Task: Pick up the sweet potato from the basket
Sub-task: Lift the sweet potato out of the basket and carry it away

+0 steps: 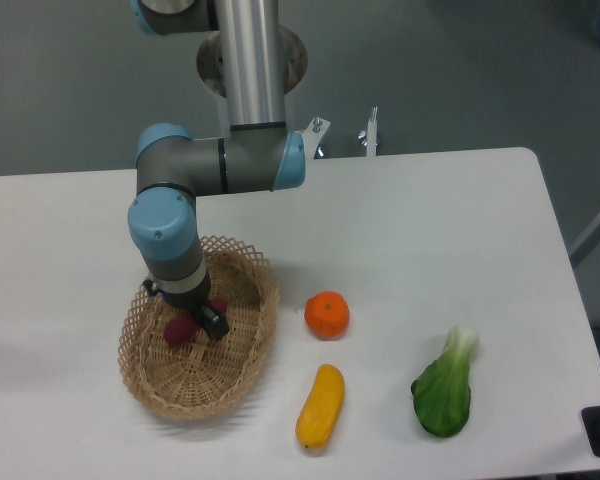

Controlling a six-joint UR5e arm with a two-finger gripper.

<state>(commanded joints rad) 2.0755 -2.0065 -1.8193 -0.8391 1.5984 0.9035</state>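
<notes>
Reaching down from its blue-jointed grey arm, the black two-finger gripper (202,318) sits inside the oval light-tan woven wicker basket (242,362), its jaws set about the small reddish-purple sweet potato (180,329), though whether they are actually clamped on it cannot be told from this view. The sweet potato lies in the basket's left half, partly hidden behind the gripper. On the white bench (410,230) to the right of the basket rest a round orange fruit (326,314), a yellow elongated squash (320,405) and a green leafy bok choy (447,385), all apart from one another.
</notes>
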